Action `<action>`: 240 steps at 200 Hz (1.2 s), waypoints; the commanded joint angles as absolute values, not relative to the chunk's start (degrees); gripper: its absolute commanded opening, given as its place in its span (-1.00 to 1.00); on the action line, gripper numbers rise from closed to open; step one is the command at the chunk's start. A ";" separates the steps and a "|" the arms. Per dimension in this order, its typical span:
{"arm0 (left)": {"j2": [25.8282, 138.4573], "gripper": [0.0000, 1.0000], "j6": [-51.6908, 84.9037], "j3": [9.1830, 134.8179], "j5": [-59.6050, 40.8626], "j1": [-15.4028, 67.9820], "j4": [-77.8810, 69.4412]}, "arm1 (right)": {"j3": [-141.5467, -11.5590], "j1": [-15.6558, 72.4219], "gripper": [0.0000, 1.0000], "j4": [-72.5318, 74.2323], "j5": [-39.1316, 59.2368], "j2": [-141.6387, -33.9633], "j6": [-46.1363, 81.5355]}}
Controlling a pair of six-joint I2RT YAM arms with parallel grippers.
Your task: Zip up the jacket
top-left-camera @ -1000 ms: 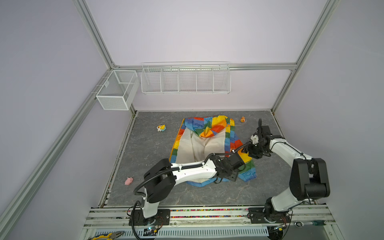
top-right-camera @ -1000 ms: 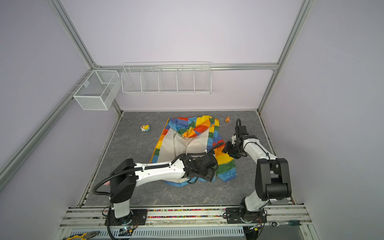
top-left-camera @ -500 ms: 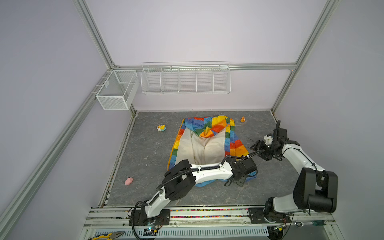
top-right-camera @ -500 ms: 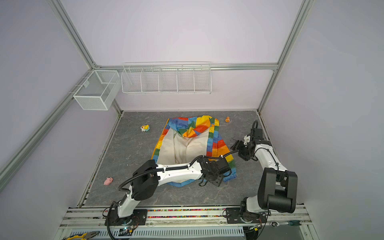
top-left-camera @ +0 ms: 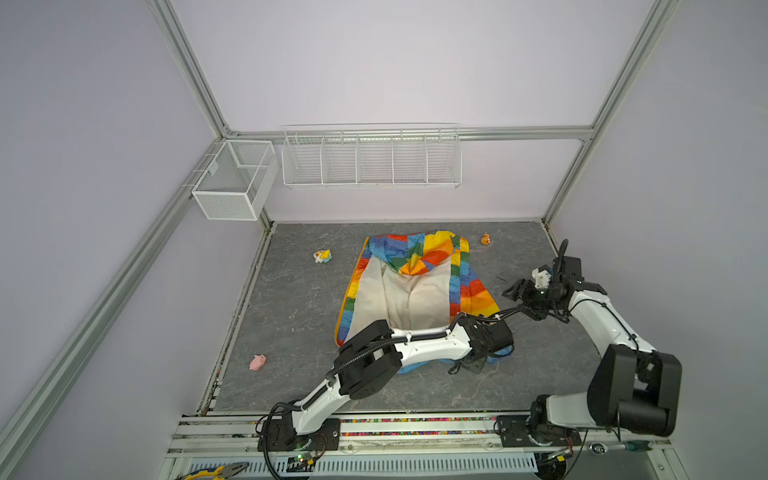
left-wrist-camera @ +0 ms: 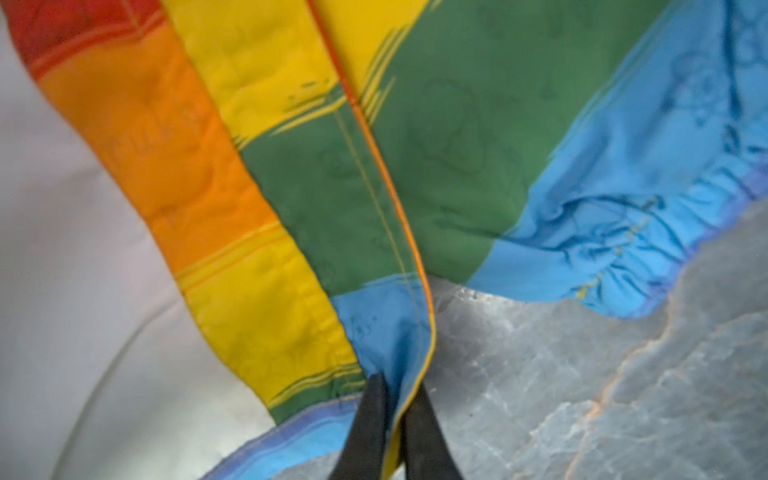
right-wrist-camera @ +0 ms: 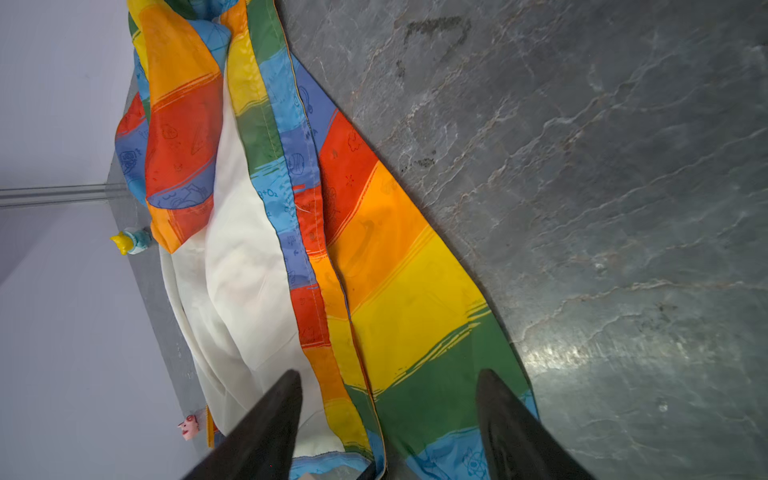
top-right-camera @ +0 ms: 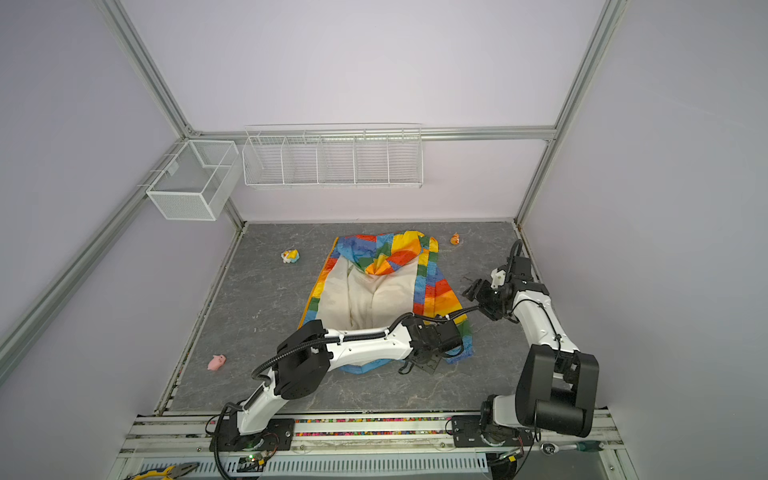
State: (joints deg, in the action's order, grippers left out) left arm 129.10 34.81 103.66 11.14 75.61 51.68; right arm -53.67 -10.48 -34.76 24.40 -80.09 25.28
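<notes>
Gathering zipper ends: left gripper pinches the jacket hem; right gripper, spread, should seize the opposite edge.

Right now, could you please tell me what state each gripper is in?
Left gripper: closed, pinching the jacket at its bottom edge.
Right gripper: open, holding nothing.

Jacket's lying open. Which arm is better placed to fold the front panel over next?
Left, probably. The left gripper is shut on the jacket at its bottom corner, on the orange zipper edge, so it can drag that panel across. The right gripper is open and empty, beside the jacket.
</notes>
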 commanded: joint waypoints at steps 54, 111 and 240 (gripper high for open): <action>111.20 -1.00 33.10 95.23 -0.52 67.00 41.98 | -57.36 -5.45 0.32 -34.02 25.60 -81.91 27.26; 85.16 -1.00 47.78 58.47 -16.84 47.83 9.14 | -65.64 2.61 0.37 -33.79 23.27 -88.92 29.49; 72.30 -1.00 53.30 35.85 -16.44 43.25 3.12 | -93.95 5.72 0.21 -28.23 20.92 -117.12 37.96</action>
State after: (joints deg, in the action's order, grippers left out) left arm 73.06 51.77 37.56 -15.73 43.24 5.56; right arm -87.57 5.48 -30.35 21.32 -112.09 34.39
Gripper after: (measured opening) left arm 0.047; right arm 0.606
